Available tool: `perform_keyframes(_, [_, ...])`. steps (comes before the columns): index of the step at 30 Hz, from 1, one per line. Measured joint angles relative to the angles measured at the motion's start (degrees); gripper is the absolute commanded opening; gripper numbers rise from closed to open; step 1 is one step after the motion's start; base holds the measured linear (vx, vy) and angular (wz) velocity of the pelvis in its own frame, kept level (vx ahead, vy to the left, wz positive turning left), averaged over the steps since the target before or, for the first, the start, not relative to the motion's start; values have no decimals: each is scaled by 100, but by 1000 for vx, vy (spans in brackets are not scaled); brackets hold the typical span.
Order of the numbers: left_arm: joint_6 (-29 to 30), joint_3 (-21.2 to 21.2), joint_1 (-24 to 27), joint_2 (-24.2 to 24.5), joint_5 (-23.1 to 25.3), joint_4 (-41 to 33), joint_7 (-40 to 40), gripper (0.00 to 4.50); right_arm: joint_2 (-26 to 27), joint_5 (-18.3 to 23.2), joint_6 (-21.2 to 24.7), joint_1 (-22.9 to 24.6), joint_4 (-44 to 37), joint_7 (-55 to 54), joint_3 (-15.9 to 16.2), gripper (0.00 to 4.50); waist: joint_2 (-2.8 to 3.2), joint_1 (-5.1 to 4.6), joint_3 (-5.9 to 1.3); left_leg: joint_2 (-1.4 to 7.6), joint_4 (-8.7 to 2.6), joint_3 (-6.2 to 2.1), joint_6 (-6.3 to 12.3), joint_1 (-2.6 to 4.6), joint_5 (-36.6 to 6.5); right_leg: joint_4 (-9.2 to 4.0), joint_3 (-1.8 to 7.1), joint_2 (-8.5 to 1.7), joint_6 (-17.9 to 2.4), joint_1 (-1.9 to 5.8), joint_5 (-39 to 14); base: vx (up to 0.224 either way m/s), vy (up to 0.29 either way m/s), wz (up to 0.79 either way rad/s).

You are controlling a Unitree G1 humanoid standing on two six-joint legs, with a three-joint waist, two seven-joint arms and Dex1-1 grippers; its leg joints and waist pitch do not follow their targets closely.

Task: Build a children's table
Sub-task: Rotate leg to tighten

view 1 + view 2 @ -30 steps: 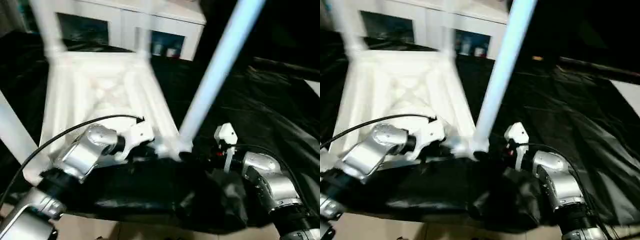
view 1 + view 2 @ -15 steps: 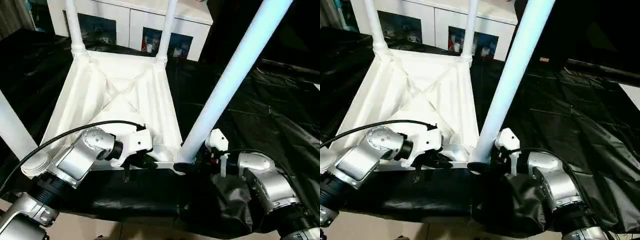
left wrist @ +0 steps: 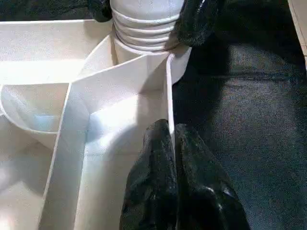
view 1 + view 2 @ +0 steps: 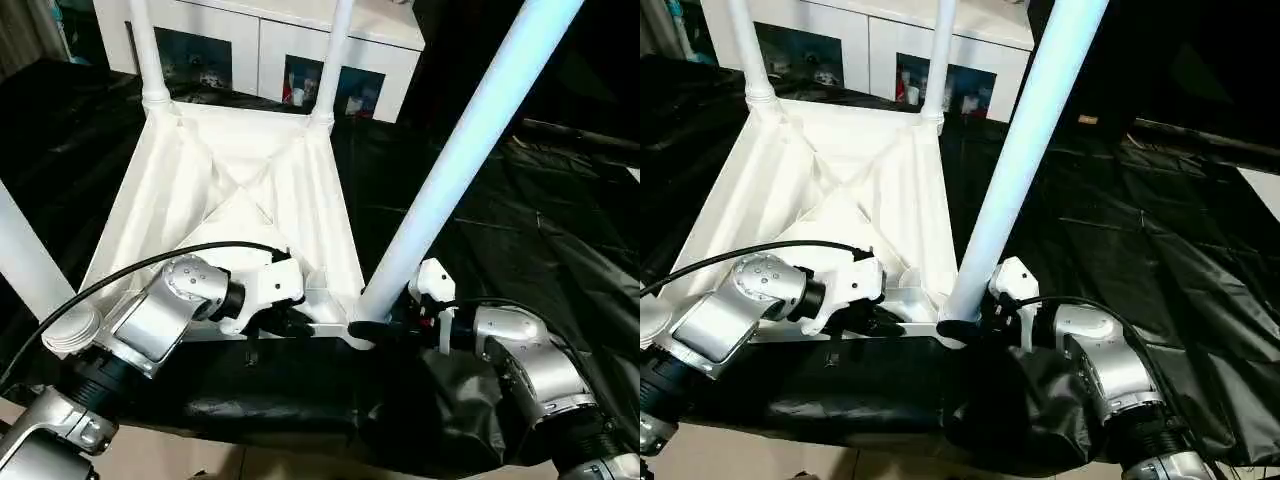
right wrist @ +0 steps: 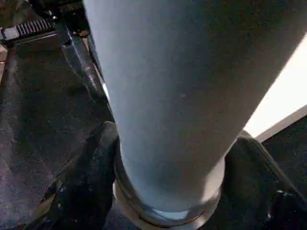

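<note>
Left eye view: since a half-second earlier, nothing has moved. The right tool (image 4: 392,322) grasps the leg (image 4: 455,165) at its socket; the left tool (image 3: 169,143) is clenched on the top's rim (image 3: 169,91). The leg is probably seated.

A white cabinet (image 4: 300,45) with glass doors (small items inside) stands behind the black plastic sheeting (image 4: 560,230).

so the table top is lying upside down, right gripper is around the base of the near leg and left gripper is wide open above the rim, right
Not quite. The left gripper is not wide open: the left wrist view shows its fingers shut on the rim of the table top. The rest holds: the top lies upside down and the right gripper is around the base of the near leg.
</note>
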Motion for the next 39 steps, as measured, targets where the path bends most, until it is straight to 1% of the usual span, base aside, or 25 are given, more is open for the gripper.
perform_keyframes(1, [6,8,1,-4,0,2,1,0,7,2,0,0,6,-6,-3,270,0,0,0,0,0,0,0,0,0,1,0,0,0,0,0,0,0,0])
perform_keyframes(3, [136,72,-31,-138,40,114,87,0,155,5,-45,10,164,-195,-132,270,-4,-13,-7,-2,2,5,0,10,0,6,10,-1,-1,9,0,0,0,0])
perform_keyframes(5, [276,160,-150,-440,118,385,380,0,394,4,-124,10,411,-702,-358,270,-5,-29,-11,-5,4,8,0,18,0,9,16,-5,7,12,-4,0,0,0])
perform_keyframes(7, [335,241,-207,-692,119,588,690,0,587,-4,-201,-38,625,-1205,-500,270,-6,-45,-11,-6,5,7,-1,20,1,10,16,-5,4,11,0,0,0,0])
perform_keyframes(9, [377,314,-332,-941,127,882,1005,0,786,-32,-256,-158,883,-1668,-638,270,-8,-57,-13,-8,5,0,-2,23,1,13,11,-3,4,13,0,0,0,0])
perform_keyframes(11, [463,382,-548,-1316,198,1297,1515,0,1116,-112,-261,-380,1226,-2396,-858,270,-5,-77,-13,-9,5,-3,-1,15,1,13,10,-2,4,7,0,0,0,0])
perform_keyframes(13, [571,426,-688,-1600,288,1543,1899,0,1364,-172,-279,-574,1478,-2967,-994,269,-4,-99,-13,-10,5,-7,-1,7,1,12,6,-2,4,3,0,0,0,0])
perform_keyframes(17, [572,419,-815,-1789,477,1755,2245,0,1596,-267,-311,-785,1733,-3498,-1095,269,-9,-127,-17,-10,5,-14,-1,0,1,12,2,-1,5,5,1,0,0,0])
perform_keyframes(22, [503,344,-830,-1802,574,1774,2265,0,1596,-350,-290,-801,1740,-3488,-1096,269,-40,-126,-38,-8,5,-16,-2,0,1,13,1,0,6,9,22,0,0,0])
perform_keyframes(23, [504,326,-831,-1796,578,1772,2264,0,1595,-344,-278,-799,1739,-3471,-1096,325,-43,-128,-40,-7,5,-17,-2,0,1,13,0,1,7,9,23,0,0,0])
perform_keyframes(24, [503,284,-831,-1775,579,1759,2261,0,1587,-335,-265,-796,1733,-3435,-1098,325,-48,-128,-43,-7,4,-18,-2,0,1,13,-2,1,7,9,23,0,0,0])
perform_keyframes(25, [507,267,-829,-1746,581,1733,2254,0,1545,-304,-244,-774,1705,-3321,-1098,339,-50,-126,-45,-6,4,-19,-2,0,1,13,-3,1,7,9,23,0,0,0])
perform_keyframes(27, [521,241,-826,-1710,582,1684,2218,0,1486,-238,-218,-709,1631,-3087,-1098,348,-52,-126,-46,-5,4,-19,-2,-1,1,12,-5,2,7,9,23,0,0,0])
perform_keyframes(28, [528,234,-825,-1666,582,1632,2136,0,1420,-218,-180,-658,1541,-2913,-1096,375,-54,-128,-47,-4,3,-19,-2,-2,1,11,-4,3,7,6,23,0,0,0])
perform_keyframes(30, [535,221,-797,-1577,582,1528,1967,0,1253,-219,-125,-579,1399,-2584,-1023,383,-53,-122,-46,-3,1,-19,-2,-5,1,9,-5,4,8,4,22,0,0,0])
perform_keyframes(32, [538,191,-745,-1417,577,1385,1703,0,1011,-191,-36,-450,1135,-2144,-856,383,-55,-112,-45,0,-4,-19,-2,-9,1,6,-7,7,12,1,19,0,0,0])
perform_keyframes(34, [456,145,-661,-1196,559,1192,1382,0,742,-123,65,-296,845,-1656,-733,383,-52,-95,-43,1,-6,-17,-3,-8,1,3,-6,7,21,2,13,0,0,0])
perform_keyframes(36, [377,110,-618,-1047,519,1081,1165,0,588,-99,102,-216,697,-1341,-654,383,-55,-78,-42,1,-5,-16,-3,-7,1,3,-5,7,20,3,13,0,0,0])
perform_keyframes(38, [158,41,-519,-685,466,844,782,0,303,-58,153,-112,424,-878,-524,383,-44,-66,-36,1,-4,-13,-3,-9,1,0,-2,7,19,1,12,0,0,0])
perform_keyframes(39, [66,32,-421,-501,383,687,549,0,142,25,192,-26,240,-586,-447,383,-44,-64,-35,1,-5,-14,-3,-6,1,1,-2,7,16,3,11,0,0,0])
